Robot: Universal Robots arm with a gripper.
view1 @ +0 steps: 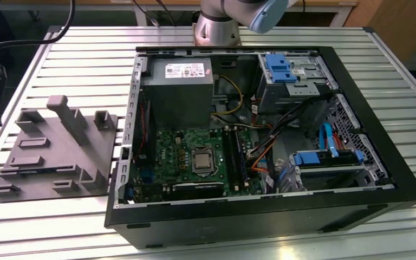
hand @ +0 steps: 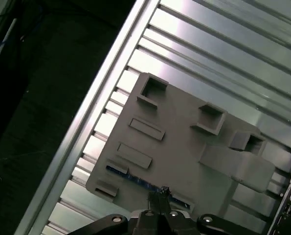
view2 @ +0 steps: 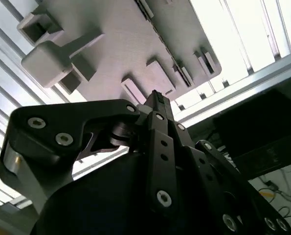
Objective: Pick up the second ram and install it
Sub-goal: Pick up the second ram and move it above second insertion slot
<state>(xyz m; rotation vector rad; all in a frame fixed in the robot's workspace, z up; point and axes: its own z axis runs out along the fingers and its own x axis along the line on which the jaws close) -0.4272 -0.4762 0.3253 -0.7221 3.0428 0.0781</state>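
You are holding the black metal gripper [hand: 162, 192] above the grey moulded plastic tray [hand: 184, 132], with its jaws pressed together and gripping nothing. The slim, dark blue-green second ram [hand: 135, 178] is sitting in a slot near the tray's edge. In the first wrist view it is lying just under the gripper, its long axis running along that edge and crossing beneath the tip.

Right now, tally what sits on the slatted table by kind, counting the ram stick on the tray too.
Grey moulded tray: 1
Open computer case: 1
Ram stick lying on the tray: 1
Total: 3
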